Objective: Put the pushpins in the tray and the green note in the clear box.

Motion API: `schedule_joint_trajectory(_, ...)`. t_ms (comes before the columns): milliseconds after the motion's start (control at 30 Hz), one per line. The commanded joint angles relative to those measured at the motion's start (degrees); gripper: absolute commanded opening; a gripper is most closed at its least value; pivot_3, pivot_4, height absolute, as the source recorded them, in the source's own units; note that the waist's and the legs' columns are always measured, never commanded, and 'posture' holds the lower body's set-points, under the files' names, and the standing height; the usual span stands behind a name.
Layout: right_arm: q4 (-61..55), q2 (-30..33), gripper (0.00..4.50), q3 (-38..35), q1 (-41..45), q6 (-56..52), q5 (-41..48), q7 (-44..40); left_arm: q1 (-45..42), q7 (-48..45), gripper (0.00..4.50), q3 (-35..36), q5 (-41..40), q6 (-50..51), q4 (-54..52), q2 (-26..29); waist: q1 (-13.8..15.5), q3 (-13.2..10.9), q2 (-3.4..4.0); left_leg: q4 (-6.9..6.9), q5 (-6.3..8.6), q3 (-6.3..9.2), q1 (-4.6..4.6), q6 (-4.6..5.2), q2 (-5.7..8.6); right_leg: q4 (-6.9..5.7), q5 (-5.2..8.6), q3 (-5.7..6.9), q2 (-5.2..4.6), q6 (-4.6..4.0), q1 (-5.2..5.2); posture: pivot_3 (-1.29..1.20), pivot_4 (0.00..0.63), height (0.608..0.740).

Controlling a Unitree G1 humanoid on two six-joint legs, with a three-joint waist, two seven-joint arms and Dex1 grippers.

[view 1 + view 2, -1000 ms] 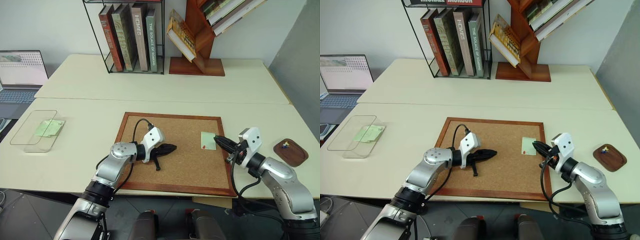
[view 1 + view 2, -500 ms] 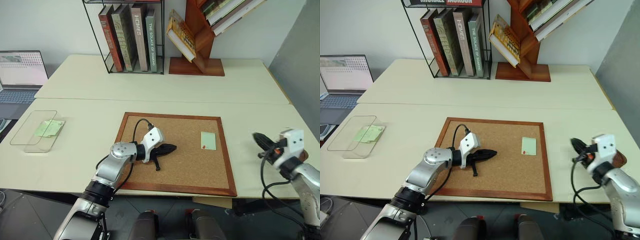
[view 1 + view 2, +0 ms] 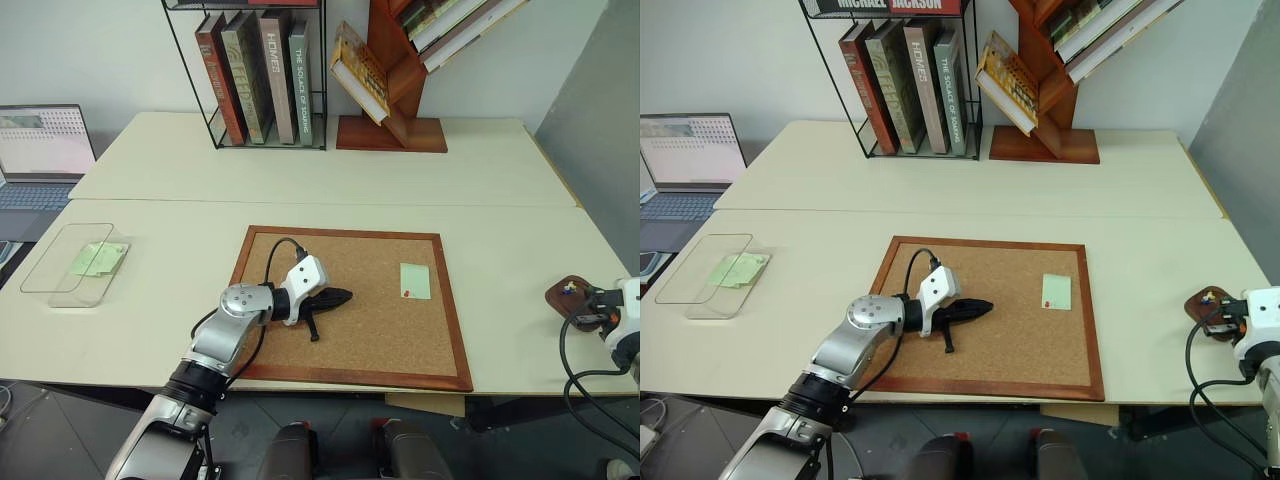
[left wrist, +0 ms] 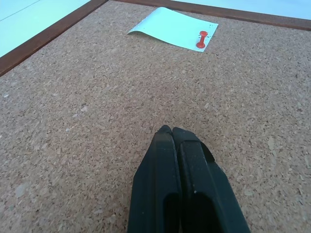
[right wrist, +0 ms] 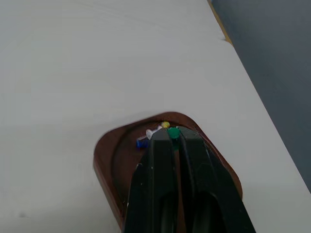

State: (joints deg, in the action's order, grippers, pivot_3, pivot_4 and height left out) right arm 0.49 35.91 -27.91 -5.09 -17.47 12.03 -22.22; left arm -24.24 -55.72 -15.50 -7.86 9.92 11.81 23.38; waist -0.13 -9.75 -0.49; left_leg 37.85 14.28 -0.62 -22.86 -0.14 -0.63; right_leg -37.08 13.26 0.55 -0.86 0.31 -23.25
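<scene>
The pale green note [image 3: 415,280] lies flat on the right part of the corkboard [image 3: 380,335], held by a red pushpin [image 4: 201,40] at its near corner. My left gripper [image 3: 340,296] rests shut and empty on the cork, left of the note. The small brown tray [image 5: 112,158] sits near the table's right edge. My right gripper [image 5: 172,137] hovers over it, shut and empty above a green pushpin [image 5: 173,131]. Yellow [image 5: 165,125] and blue [image 5: 142,142] pushpins lie in the tray. At the far left stands the clear box [image 3: 62,275], with yellow-green slips inside.
An open laptop [image 3: 40,150] sits at the back left. A wire rack of books [image 3: 265,75] and a wooden tree-shaped bookshelf [image 3: 392,85] stand on the far table. The table's right edge runs just beyond the tray.
My right arm has swung right, from the note on the corkboard to above the tray. The left arm has stayed put.
</scene>
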Motion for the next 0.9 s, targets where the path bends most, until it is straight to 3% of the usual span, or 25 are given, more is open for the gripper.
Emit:
schedule_joint_trajectory(33, -0.4, 0.9, 0.28, -0.1, 0.6, -2.2, -0.4, 0.7, 1.4, -0.2, 0.00, -1.4, 2.2, 1.1, 1.9, 0.9, 0.0, 0.0, 0.00, 0.00, 0.00, 0.01, 0.00, 0.00, 0.00, 0.00, 0.00, 0.01, 0.00, 0.00, 0.00, 0.00, 0.150, 0.740)
schedule_joint_trajectory(467, -0.7, -1.1, 2.91, -1.6, 2.9, -5.0, 1.4, 3.2, 1.5, 0.0, 0.00, -1.4, 2.4, 1.1, 1.7, 1.1, 0.0, 0.0, 0.04, 0.00, 0.00, 0.01, 0.00, 0.00, -0.01, 0.00, -0.01, 0.01, 0.05, 0.01, 0.00, 0.00, 0.150, 0.740)
schedule_joint_trajectory(633, -3.7, -3.4, 3.85, -4.3, 4.5, -1.6, 6.3, 1.7, 1.5, -0.2, 0.00, -1.4, 2.4, 1.1, 1.6, 1.2, 0.0, 0.0, 0.05, 0.00, 0.00, 0.02, 0.00, 0.00, -0.02, 0.00, -0.01, 0.01, 0.08, 0.02, 0.00, 0.00, 0.150, 0.740)
schedule_joint_trajectory(900, -12.3, -5.8, 3.85, -1.9, 6.7, -3.4, 14.1, -2.1, 1.5, -0.4, 0.00, -1.5, 2.4, 1.2, 1.7, 1.4, 0.0, 0.0, 0.07, -0.02, 0.00, 0.05, 0.00, 0.00, -0.06, 0.00, -0.02, 0.02, 0.13, 0.04, 0.00, 0.00, 0.150, 0.740)
